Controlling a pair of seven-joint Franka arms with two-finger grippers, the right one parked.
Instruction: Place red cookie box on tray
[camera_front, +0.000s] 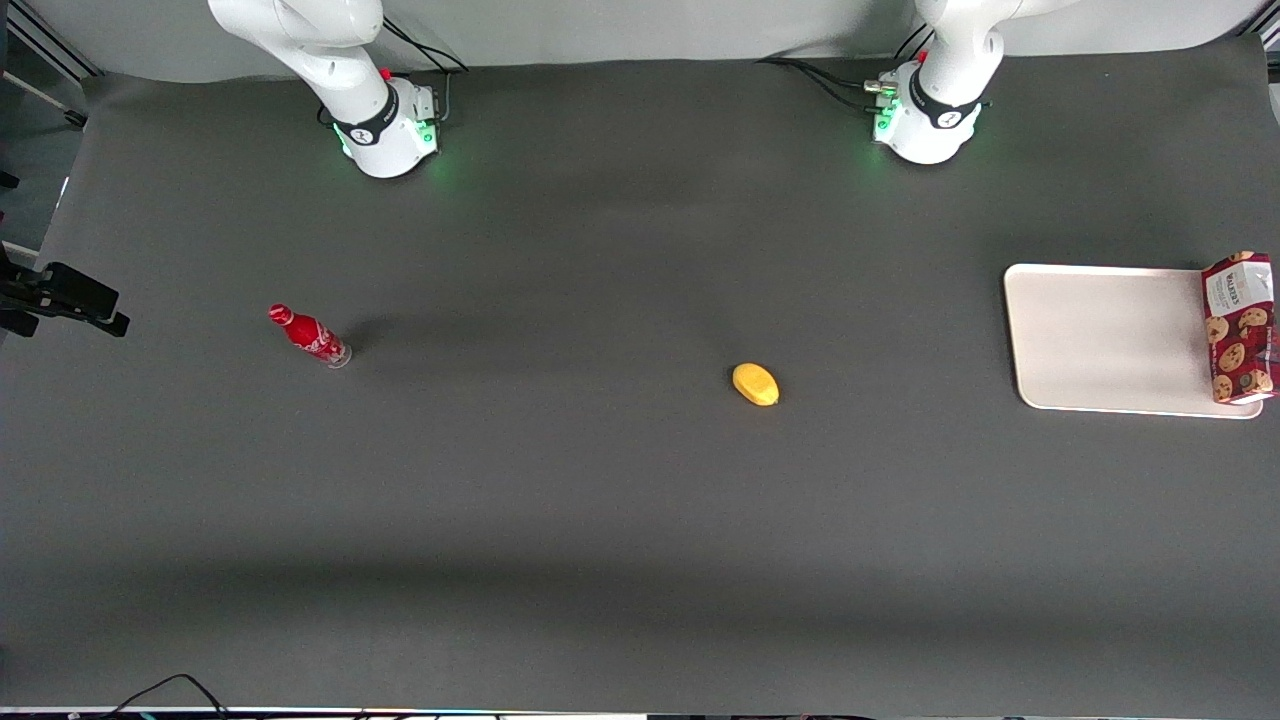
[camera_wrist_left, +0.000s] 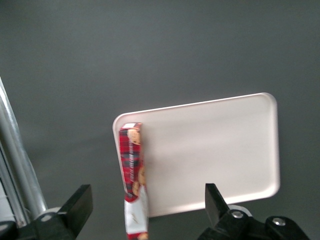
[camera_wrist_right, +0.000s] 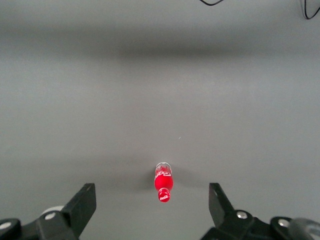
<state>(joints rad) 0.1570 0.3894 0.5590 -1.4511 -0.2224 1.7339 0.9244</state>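
The red cookie box (camera_front: 1240, 325) stands on a narrow side along the short edge of the off-white tray (camera_front: 1100, 340) at the working arm's end of the table. I cannot tell whether it rests on the rim or just beside it. In the left wrist view the red cookie box (camera_wrist_left: 133, 170) runs along that edge of the tray (camera_wrist_left: 215, 150), and its white label end reaches past the tray's corner. My left gripper (camera_wrist_left: 147, 196) hangs well above the box and is open. Its fingers (camera_wrist_left: 80, 202) are spread wide and touch nothing. The front view does not show the gripper.
A yellow lemon-shaped object (camera_front: 755, 384) lies on the dark mat near the middle of the table. A small red bottle (camera_front: 308, 335) stands toward the parked arm's end. A metal frame post (camera_wrist_left: 20, 165) stands close beside the tray.
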